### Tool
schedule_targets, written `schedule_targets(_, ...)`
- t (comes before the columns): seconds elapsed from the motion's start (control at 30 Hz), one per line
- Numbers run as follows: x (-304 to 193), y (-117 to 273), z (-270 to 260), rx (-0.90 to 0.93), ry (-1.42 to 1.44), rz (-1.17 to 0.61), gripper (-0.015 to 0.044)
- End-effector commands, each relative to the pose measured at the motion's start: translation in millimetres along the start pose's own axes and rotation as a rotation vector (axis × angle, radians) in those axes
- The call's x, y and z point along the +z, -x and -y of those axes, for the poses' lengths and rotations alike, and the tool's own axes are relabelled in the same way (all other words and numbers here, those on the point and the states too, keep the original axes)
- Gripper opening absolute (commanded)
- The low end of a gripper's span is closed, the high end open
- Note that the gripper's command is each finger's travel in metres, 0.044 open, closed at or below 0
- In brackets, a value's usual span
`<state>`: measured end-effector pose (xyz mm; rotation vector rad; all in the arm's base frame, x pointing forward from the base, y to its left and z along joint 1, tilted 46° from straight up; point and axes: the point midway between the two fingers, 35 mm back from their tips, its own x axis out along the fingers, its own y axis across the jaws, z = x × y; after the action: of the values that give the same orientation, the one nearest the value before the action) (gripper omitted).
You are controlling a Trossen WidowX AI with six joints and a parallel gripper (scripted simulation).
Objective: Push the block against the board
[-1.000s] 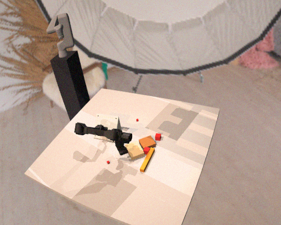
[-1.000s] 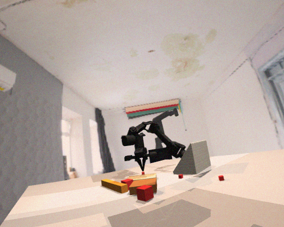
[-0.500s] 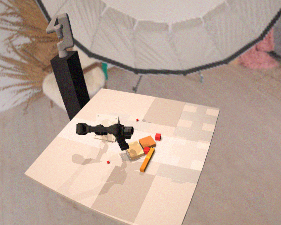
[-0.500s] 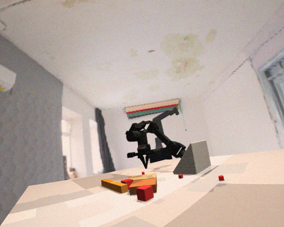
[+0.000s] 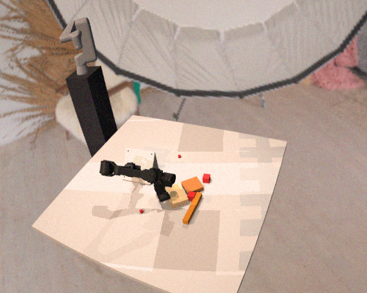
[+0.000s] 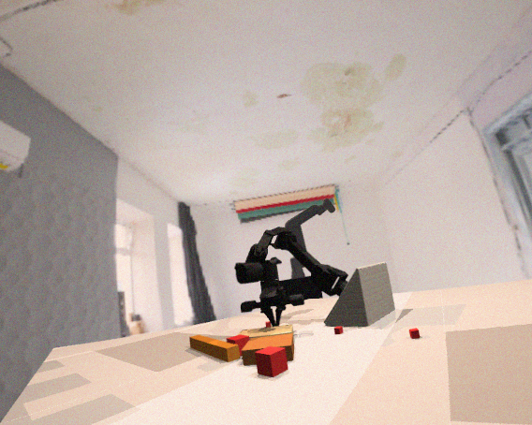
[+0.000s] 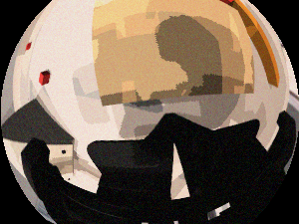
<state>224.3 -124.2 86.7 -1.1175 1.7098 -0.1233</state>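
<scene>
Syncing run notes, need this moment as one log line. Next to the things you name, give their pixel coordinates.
tool (image 5: 163, 203) (image 6: 276, 324) (image 7: 168, 116): shut, empty, beside tan block (image 5: 179, 199) (image 6: 269, 330) (image 7: 130, 64) | contact: unclear | red cube (image 5: 191, 195) (image 6: 236, 342): between tan block and orange bar (image 5: 192, 209) (image 6: 212, 348) (image 7: 265, 51)

It looked like a lived-in home: a dark curtain (image 6: 196, 267) hung by the windows, an air conditioner (image 6: 4, 142) jutted from the grey wall (image 6: 53, 225), and a fluffy pale seat (image 5: 125, 101) stood near dried plumes (image 5: 37, 61).
</scene>
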Motion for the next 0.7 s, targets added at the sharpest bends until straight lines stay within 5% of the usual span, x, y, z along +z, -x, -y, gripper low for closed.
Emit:
schedule_targets(0.0, 5, -2, 0, 0.001, 0.007, -0.005, 0.0000)
schedule_targets(0.67, 27, -1, 2, 0.003, 0.007, -0.003, 0.0000)
